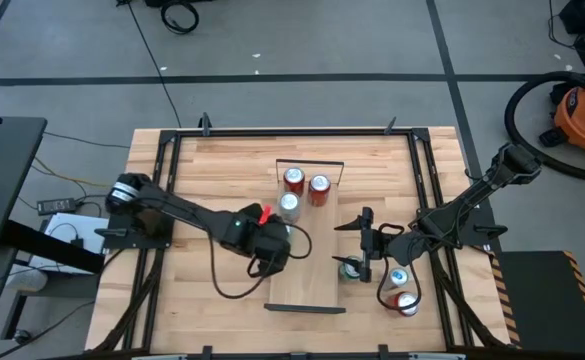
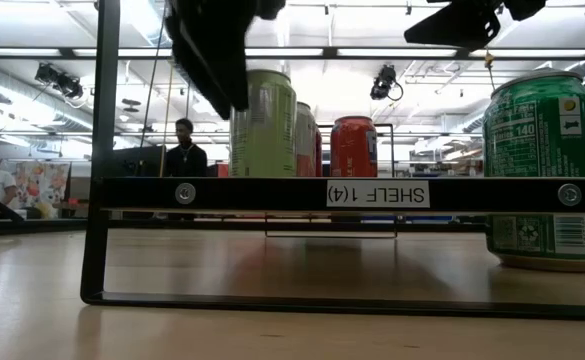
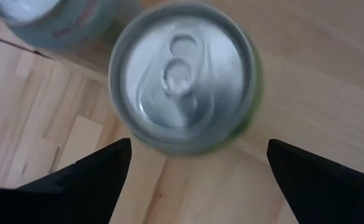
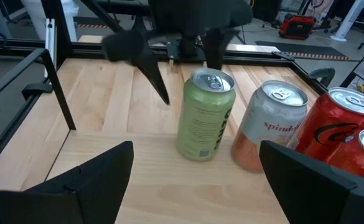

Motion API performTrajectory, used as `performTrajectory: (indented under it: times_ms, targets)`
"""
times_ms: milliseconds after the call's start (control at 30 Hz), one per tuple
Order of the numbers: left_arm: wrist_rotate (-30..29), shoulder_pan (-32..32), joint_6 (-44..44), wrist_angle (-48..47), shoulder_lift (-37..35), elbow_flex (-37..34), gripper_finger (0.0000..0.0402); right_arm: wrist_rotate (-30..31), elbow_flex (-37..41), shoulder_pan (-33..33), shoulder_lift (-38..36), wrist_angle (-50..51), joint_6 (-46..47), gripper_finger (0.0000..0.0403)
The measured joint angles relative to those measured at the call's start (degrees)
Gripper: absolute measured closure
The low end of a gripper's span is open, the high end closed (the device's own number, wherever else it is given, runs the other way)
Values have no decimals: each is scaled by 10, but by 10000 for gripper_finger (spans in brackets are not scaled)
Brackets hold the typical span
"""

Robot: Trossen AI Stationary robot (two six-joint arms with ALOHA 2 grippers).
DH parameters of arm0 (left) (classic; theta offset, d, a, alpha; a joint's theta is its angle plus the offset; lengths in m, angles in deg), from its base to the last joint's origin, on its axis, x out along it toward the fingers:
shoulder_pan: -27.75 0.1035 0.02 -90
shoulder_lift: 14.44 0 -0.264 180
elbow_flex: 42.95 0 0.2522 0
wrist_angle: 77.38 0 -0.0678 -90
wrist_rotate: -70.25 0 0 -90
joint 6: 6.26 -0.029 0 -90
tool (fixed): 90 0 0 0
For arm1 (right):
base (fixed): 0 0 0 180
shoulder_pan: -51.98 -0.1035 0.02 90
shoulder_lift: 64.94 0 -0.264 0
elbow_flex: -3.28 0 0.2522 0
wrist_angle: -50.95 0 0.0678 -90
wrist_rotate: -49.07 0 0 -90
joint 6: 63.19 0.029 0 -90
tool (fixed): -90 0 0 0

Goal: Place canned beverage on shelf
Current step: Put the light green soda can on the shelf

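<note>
Beyond your slatted wooden table (image 1: 212, 165) lies grey floor, with an orange vacuum (image 1: 584, 112) at the far right. Starting on the left, your left gripper (image 1: 284, 243) hovers over the shelf (image 1: 307, 290), fingers spread wide and empty, with a light green can (image 4: 205, 115) standing upright just beneath and between them, not touched. Next along the plank stand a silver-and-orange can (image 4: 269, 126) and two red cans (image 1: 307, 184), all close together at the far end. Moving right, your right gripper (image 1: 355, 243) sits at the shelf's right edge, fingers also apart and holding nothing. A dark green can (image 2: 544, 170) stands on the table just beside the shelf, with two more cans (image 1: 402, 290) farther right.
</note>
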Motion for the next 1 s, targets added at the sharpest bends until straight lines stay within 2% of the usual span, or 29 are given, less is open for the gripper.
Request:
performTrajectory:
  times_ms: [200,533,767,1000]
  targets:
    - [-2,13,-48,16,9,0,25,0,0,0,0,2,0,43]
    - [-7,21,-176,11,9,0,100,0,0,0,0,0,0,43]
    - [-74,26,-238,11,9,0,146,0,0,0,0,-1,0,43]
    - [-110,30,-247,10,9,0,181,0,0,0,0,0,0,43]
